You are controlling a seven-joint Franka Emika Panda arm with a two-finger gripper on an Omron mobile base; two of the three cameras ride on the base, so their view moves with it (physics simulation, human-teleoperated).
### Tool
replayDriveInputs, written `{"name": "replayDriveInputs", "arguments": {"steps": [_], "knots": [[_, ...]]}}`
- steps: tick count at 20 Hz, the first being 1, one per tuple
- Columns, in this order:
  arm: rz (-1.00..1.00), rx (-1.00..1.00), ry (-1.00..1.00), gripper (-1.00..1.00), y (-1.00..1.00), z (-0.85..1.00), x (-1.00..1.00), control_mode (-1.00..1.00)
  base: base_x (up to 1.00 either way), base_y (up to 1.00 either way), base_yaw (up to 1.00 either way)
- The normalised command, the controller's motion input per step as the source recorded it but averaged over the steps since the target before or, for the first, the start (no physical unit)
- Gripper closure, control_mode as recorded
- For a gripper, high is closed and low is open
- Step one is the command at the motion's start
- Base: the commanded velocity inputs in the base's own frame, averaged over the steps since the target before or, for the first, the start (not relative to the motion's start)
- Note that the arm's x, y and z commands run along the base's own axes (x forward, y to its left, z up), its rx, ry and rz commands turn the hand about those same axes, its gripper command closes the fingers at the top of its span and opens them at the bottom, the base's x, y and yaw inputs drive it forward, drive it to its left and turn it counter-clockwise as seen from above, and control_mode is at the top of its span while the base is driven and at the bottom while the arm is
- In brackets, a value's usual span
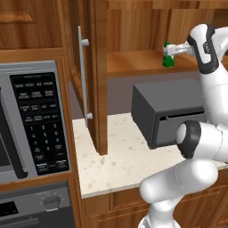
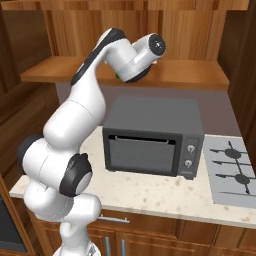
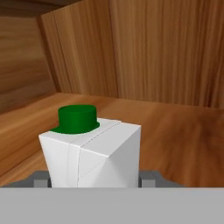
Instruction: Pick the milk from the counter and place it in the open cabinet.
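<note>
The milk [image 1: 168,57], a small white carton with a green cap and green lower band, stands upright inside the open cabinet, on or just above its wooden shelf [image 1: 133,62]. My gripper [image 1: 172,50] reaches in from the right and is shut on the carton. In the hand view the milk [image 3: 92,151] sits close in front, with a grey finger [image 3: 40,179] against each side of it and the cabinet's back wall [image 3: 166,52] behind. In the right base view my arm hides the carton except for a green sliver [image 2: 118,76]. The cabinet door [image 1: 99,67] stands open, its silver handle [image 1: 82,75] facing me.
A dark toaster oven [image 1: 169,111] sits on the speckled counter [image 1: 120,160] right under the shelf. A built-in microwave [image 1: 31,120] fills the left wall. A stove top [image 2: 232,170] lies to the right of the oven.
</note>
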Motion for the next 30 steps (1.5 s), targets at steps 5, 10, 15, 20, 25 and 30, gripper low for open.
{"name": "replayDriveInputs", "arguments": {"steps": [5,10,15,20,25,30], "knots": [[0.0,0.0,0.0,1.0,0.0,-0.13,0.21,-1.0,0.0,0.0,0.0],[-0.01,0.0,-0.03,1.0,0.0,-0.05,0.25,-1.0,0.0,0.0,0.0],[-0.02,0.0,-0.06,1.0,0.0,-0.01,0.25,-1.0,0.0,0.0,0.0],[-0.02,0.0,-0.03,1.0,0.0,-0.08,0.28,-1.0,0.0,0.0,0.0],[-0.02,0.0,-0.02,1.0,0.0,-0.06,0.29,-1.0,0.0,0.0,0.0],[-0.01,0.0,-0.01,1.0,0.0,-0.09,0.22,-1.0,0.0,0.0,0.0]]}}
